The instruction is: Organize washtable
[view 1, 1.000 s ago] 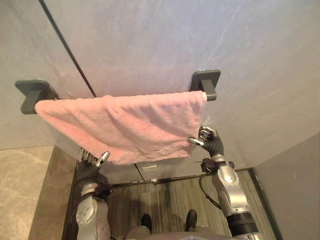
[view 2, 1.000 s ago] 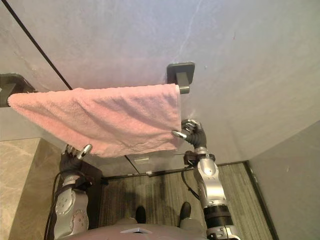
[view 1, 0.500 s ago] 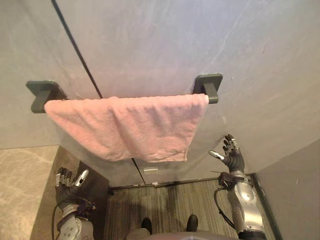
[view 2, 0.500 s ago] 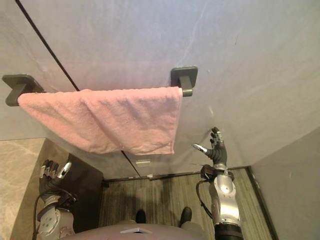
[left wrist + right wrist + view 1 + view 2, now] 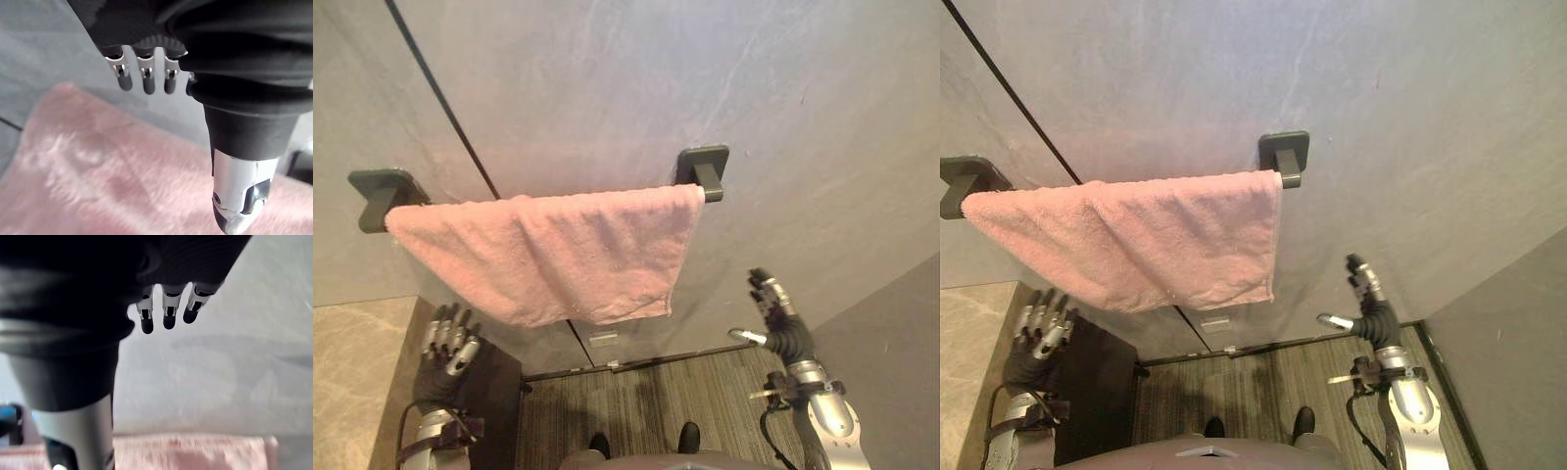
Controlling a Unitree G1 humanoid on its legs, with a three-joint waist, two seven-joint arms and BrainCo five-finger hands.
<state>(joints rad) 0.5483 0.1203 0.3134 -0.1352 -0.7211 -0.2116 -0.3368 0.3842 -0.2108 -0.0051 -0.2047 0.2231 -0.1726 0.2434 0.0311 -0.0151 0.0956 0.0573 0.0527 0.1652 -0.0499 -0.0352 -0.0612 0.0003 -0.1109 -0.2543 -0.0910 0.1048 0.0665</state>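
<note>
1. While the pink towel [image 5: 543,255] hangs on the grey wall [image 5: 724,59], over a rail that the cloth hides, between the left bracket [image 5: 374,191] and the right bracket [image 5: 703,164], both our hands are lower than it and touch nothing.
2. Our left hand [image 5: 448,341] is under the towel's left part, with fingers straight and loose. Our right hand [image 5: 786,331] is to the right of the towel, well apart from it, with fingers spread and thumb out. Neither holds anything.
3. We judge the towel to be light, soft and limp. It will sag wherever we do not support it, and it may slide off the rail if we pull one side only.
4. Its lower edge hangs uneven, with folds in the middle. We think the best hold is a pinch on the two lower corners, pulling down gently and equally.
</note>
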